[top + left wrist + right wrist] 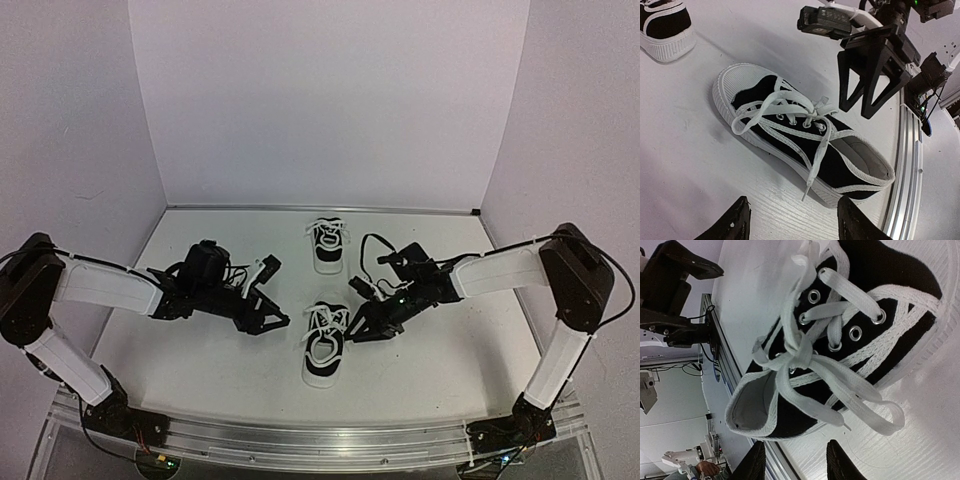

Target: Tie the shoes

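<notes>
Two black shoes with white soles and laces stand on the white table. The near shoe point(324, 347) lies between my grippers, its laces drawn into a bow point(795, 357) with loose loops and ends over its sides. The far shoe point(327, 243) stands behind it, and I cannot tell whether its laces are tied. My left gripper point(275, 297) is open just left of the near shoe point(805, 140), with nothing between its fingers. My right gripper point(358, 308) is open at the near shoe's right side, close to the heel opening point(747, 410), and holds nothing.
The right gripper point(855, 111) hangs over the table beyond the near shoe in the left wrist view. The metal rail point(320, 440) runs along the near edge, close to the shoe's heel. White walls point(330, 100) close off the back and sides.
</notes>
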{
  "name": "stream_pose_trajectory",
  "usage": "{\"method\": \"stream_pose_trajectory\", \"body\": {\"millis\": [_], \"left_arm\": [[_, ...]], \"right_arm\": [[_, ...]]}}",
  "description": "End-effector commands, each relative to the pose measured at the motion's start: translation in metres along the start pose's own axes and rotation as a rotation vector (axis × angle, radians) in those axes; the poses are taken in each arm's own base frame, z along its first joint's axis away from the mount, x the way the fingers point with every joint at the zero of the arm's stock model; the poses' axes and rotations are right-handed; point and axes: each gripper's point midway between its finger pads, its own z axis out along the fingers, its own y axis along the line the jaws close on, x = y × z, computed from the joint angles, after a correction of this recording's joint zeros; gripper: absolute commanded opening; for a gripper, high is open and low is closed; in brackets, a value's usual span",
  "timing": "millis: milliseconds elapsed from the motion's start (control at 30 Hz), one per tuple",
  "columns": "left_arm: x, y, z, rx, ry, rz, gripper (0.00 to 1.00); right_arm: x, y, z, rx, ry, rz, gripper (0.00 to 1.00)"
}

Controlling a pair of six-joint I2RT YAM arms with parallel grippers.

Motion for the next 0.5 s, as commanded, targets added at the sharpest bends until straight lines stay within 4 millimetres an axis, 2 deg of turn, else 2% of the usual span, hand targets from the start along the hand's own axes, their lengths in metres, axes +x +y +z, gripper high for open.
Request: {"method": "stream_pose_trajectory", "body": {"millis": [0, 267, 333, 467], "left_arm": [[-0.005, -0.008, 0.004, 0.052, -0.024, 0.039, 0.59], [-0.006, -0.008, 0.008, 0.049, -0.027, 0.054, 0.59], [-0.006, -0.008, 0.008, 0.046, -0.027, 0.053, 0.59], [-0.005, -0.006, 0.008, 0.038, -0.025, 0.056, 0.59]], "right_arm": [[-0.016, -0.001, 0.008, -0.010, -0.023, -0.021, 0.40], [-0.023, -0.004, 0.022, -0.041, -0.004, -0.024, 0.41], [-0.025, 0.003, 0.023, -0.078, -0.006, -0.026, 0.39], [-0.027, 0.020, 0.016, -0.134, -0.004, -0.035, 0.30]]}}
